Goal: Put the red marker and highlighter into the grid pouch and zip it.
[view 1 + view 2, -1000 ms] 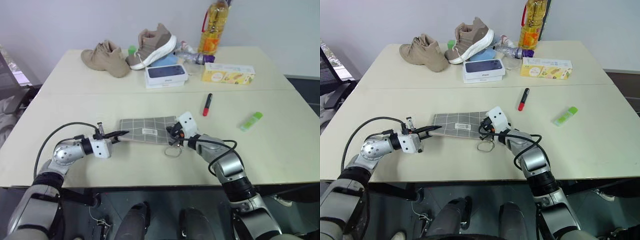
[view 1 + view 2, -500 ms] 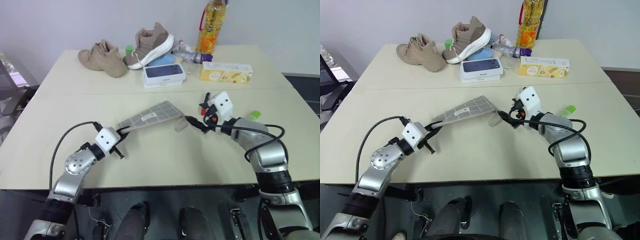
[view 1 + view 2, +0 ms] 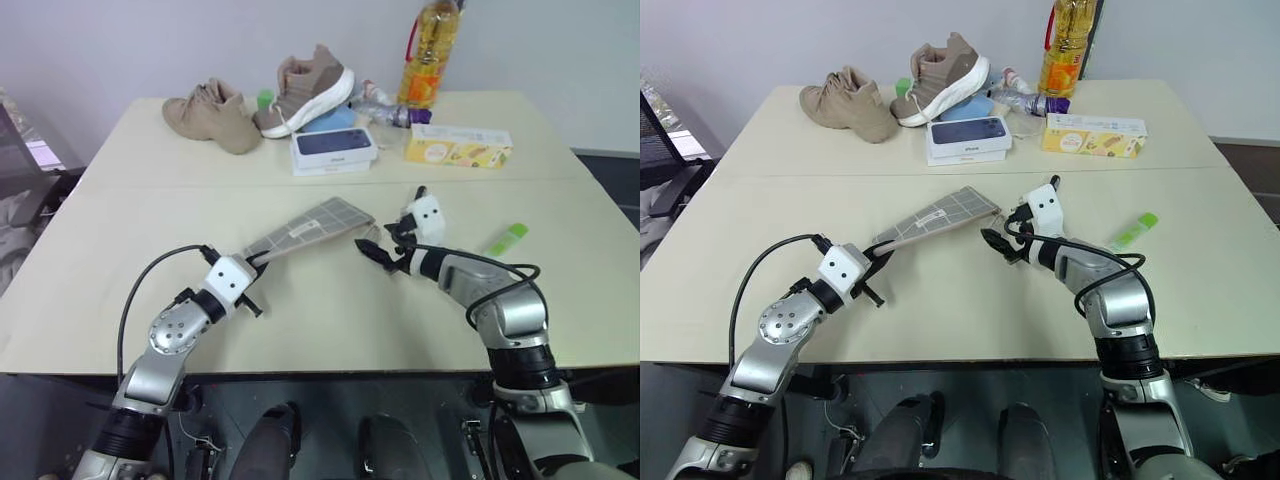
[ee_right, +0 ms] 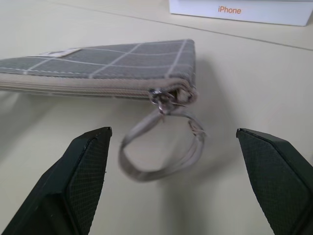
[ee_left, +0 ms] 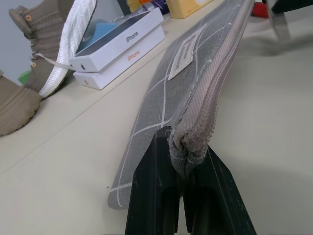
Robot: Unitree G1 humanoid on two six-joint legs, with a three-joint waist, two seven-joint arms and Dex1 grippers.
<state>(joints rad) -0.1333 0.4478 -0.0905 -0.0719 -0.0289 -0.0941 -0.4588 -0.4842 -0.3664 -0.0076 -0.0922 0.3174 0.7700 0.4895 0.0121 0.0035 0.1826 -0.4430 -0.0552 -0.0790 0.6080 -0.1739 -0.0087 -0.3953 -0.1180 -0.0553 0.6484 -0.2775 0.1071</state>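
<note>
Left jaws: the left gripper is closed on one end of the grid pouch, pinching the zipper edge between its two black fingers.
Right jaws: the right gripper stands wide open, with nothing held between its fingers; it sits just in front of the pouch's other end.
Grid pouch: it is lifted off the table at a tilt, the held end low and the far end higher, with the white label facing up.
Zipper pull: the ring pull hangs from the free end of the pouch, between the spread right fingers but touching neither.
Red marker: only its black tip shows above the right wrist; the rest is hidden behind it.
Highlighter: the light-green highlighter lies on the table to the right of the right arm, well apart from the pouch.
Back of table: two tan shoes, a white phone box with a dark top, a yellow box and an oil bottle stand there, far from both grippers.
</note>
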